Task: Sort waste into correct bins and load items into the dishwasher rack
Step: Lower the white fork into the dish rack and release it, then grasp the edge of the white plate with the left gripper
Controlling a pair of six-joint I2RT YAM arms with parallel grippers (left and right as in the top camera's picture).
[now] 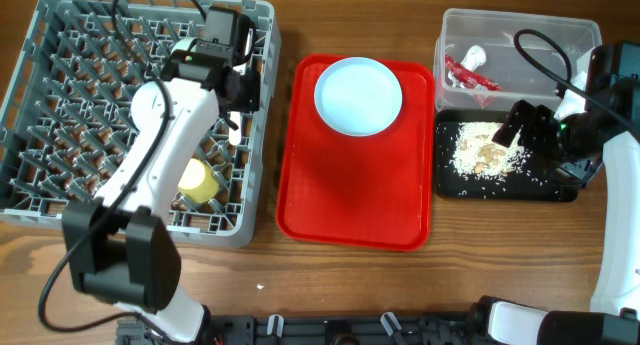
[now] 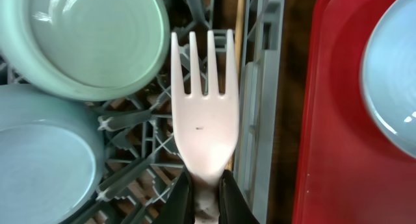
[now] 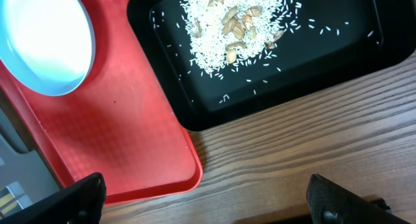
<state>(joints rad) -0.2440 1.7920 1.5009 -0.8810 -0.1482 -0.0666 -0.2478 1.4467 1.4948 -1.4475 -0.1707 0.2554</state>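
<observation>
Overhead, the grey dishwasher rack fills the upper left of the frame, with the left arm stretched across it toward its right edge and a small yellow cup sitting in its lower right part. The left wrist view shows the left gripper at the bottom centre, its claw pinched narrow on the handle of the white plastic fork, whose tines point to the top of the frame above the rack's pegs. Two pale mint bowls stand in the rack at the left of that view, one at the upper left and the other at the lower left. A thin wooden chopstick runs upright just right of the tines. The red serving tray lies in the middle of the overhead frame, with the round pale-blue plate on its upper part. At the upper right the clear tub holds the red foil wrapper. Just below it the black tray carries a heap of rice-like scraps. The right gripper hangs over the black tray's right half. In the right wrist view its fingertips sit in the two bottom corners, spread wide, with nothing between them.
</observation>
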